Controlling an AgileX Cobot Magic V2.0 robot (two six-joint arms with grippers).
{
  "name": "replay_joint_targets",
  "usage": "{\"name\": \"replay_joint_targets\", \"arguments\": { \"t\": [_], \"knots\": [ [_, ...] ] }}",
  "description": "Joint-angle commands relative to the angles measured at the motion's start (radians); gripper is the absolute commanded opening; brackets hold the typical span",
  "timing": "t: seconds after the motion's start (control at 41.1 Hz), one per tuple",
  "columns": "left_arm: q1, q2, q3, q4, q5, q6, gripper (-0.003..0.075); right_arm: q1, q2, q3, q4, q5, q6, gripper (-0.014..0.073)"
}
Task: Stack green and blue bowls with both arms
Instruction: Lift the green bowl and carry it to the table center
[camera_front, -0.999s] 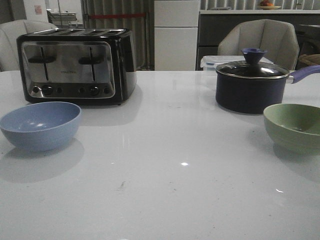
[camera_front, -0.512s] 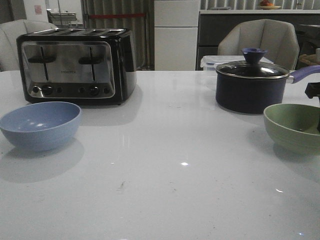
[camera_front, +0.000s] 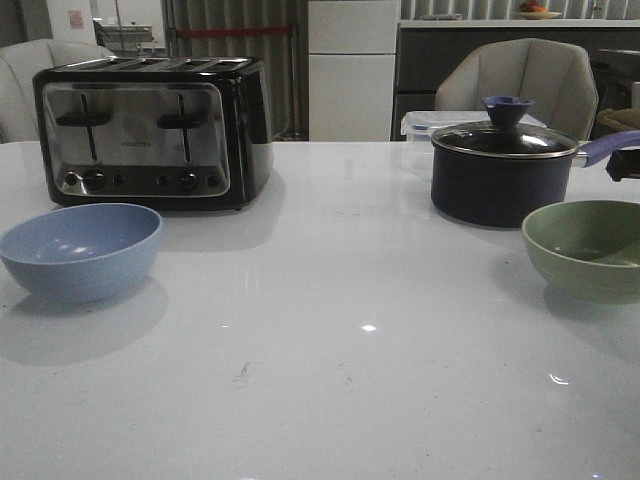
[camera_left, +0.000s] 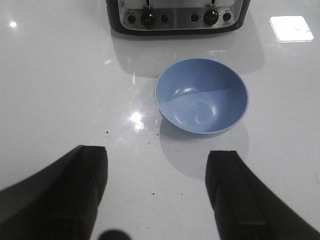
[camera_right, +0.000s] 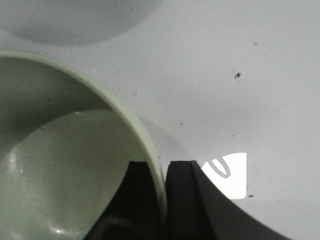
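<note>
With the right tool (camera_right: 161, 185) pinching only the thin rim of the green bowl (camera_front: 588, 248) at the bench's (camera_front: 340, 340) right edge, the bowl could slip or tilt when carried toward the blue bowl (camera_left: 201, 95), which sits by the toaster (camera_front: 150, 130) ahead of the partly open, empty left tool (camera_left: 157, 190).

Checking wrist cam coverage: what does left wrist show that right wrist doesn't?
Left wrist only: the dusty blue round matte bowl sitting free in front of the black-and-steel toaster, ahead of the open left gripper. Right wrist only: the right gripper pinching the rim of the pale sage green round bowl. Both: the glossy white table.
</note>
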Motion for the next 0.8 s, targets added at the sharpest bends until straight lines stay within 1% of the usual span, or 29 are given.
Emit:
{"name": "replay_joint_targets", "arguments": {
  "t": [0.0,0.097,0.171,0.39,0.512,0.609,0.779],
  "knots": [
    [-0.004,-0.002,-0.026,-0.006,-0.070,-0.006,0.0486,0.011,-0.101,-0.031,0.026,-0.009,-0.030,0.0089],
    [-0.004,-0.002,-0.026,-0.006,-0.070,-0.006,0.0486,0.054,-0.161,-0.031,0.044,0.003,-0.074,0.0088],
    [-0.004,-0.002,-0.026,-0.006,-0.070,-0.006,0.0486,0.106,-0.204,-0.031,0.059,0.013,-0.095,0.0088],
    [-0.004,-0.002,-0.026,-0.006,-0.070,-0.006,0.0486,0.301,-0.257,-0.031,0.123,0.011,-0.108,0.0088],
    [-0.004,-0.002,-0.026,-0.008,-0.070,-0.006,0.0480,0.421,-0.231,-0.030,0.165,-0.025,-0.108,0.0088],
    [-0.004,-0.002,-0.026,-0.008,-0.070,-0.006,0.0464,0.491,-0.190,-0.030,0.191,-0.055,-0.108,0.0088],
    [-0.004,-0.002,-0.026,-0.008,-0.070,-0.006,0.0435,0.559,-0.098,-0.030,0.229,-0.069,-0.108,0.0088]
  ]
}}
